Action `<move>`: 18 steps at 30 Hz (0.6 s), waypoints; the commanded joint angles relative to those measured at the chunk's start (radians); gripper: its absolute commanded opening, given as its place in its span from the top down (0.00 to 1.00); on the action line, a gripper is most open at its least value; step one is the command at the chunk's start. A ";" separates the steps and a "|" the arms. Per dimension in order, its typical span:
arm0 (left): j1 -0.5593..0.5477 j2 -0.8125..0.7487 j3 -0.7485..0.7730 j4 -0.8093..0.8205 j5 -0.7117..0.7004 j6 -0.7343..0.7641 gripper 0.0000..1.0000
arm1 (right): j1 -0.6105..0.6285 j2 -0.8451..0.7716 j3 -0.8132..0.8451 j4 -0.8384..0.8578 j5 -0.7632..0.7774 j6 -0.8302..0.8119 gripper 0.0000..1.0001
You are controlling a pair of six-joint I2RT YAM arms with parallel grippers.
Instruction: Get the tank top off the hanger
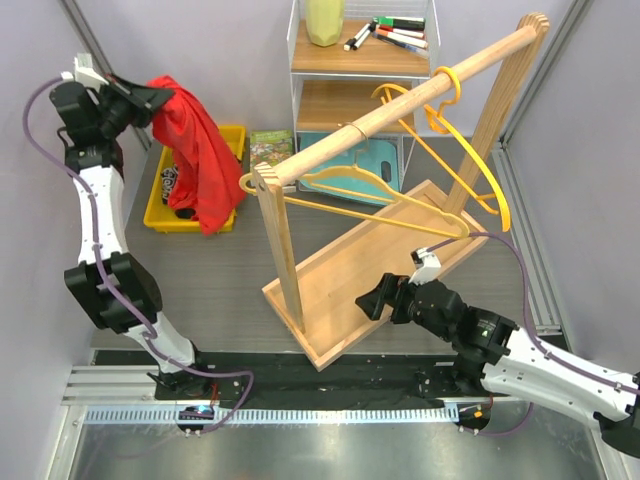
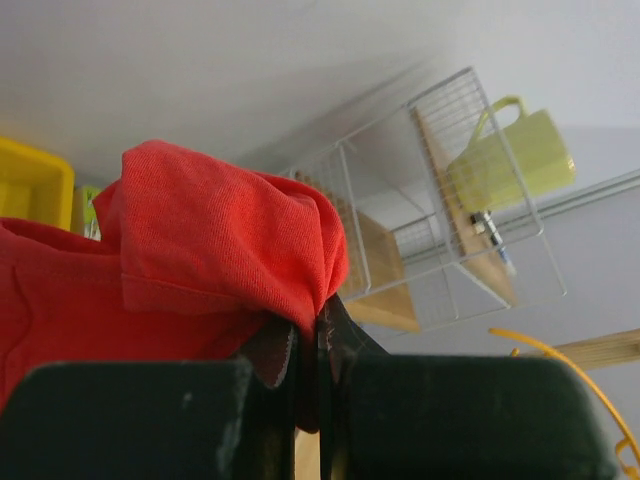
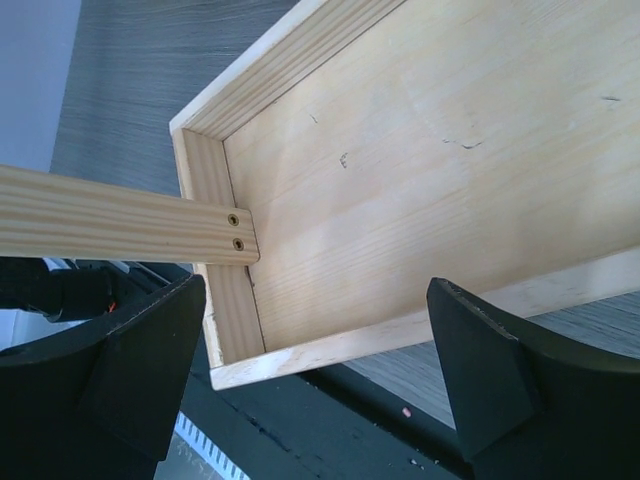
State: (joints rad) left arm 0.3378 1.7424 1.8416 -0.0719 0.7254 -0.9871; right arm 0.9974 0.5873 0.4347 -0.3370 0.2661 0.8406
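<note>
White links (image 1: 97, 215) w/ blk joints (image 1: 110, 290), purple cables (image 1: 29, 125) — blk left end effector (image 1: 160, 99), blk right end effector (image 3: 320, 372)

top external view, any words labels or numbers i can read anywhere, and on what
No text can be read in any view.
Green booklet beside the yellow bin: cover print too small to read.
Markers on the top shelf: barrel labels too small to read.
Wrist views: no text visible.

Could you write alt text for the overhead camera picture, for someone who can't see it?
The left gripper holds a red tank top up over a yellow bin at the left. Bare yellow hangers hang on a wooden rack at the centre, and the right gripper sits open near the rack's base.
</note>
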 commanded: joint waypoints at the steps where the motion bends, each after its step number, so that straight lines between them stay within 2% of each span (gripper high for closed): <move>1: -0.019 -0.152 -0.154 0.043 -0.046 0.080 1.00 | 0.000 -0.040 -0.010 0.043 -0.014 0.008 0.02; 3: -0.017 -0.158 -0.243 0.066 -0.052 0.077 1.00 | 0.000 -0.047 -0.010 0.036 -0.018 0.008 0.02; 6: -0.016 -0.143 -0.274 0.066 -0.080 0.073 1.00 | 0.000 -0.053 -0.010 0.027 -0.022 0.006 0.02; 10: -0.017 -0.115 -0.156 0.017 -0.096 0.100 1.00 | 0.000 -0.055 -0.007 0.016 -0.022 -0.001 0.02; 12: -0.017 -0.115 -0.090 -0.057 -0.121 0.151 1.00 | 0.000 -0.055 -0.007 0.013 -0.019 -0.001 0.02; 18: -0.005 -0.098 0.203 -0.215 -0.256 0.280 1.00 | 0.000 -0.041 0.005 0.010 -0.028 -0.006 0.02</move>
State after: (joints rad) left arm 0.3176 1.6661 1.8496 -0.2367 0.5755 -0.8261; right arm 0.9974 0.5430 0.4271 -0.3374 0.2443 0.8417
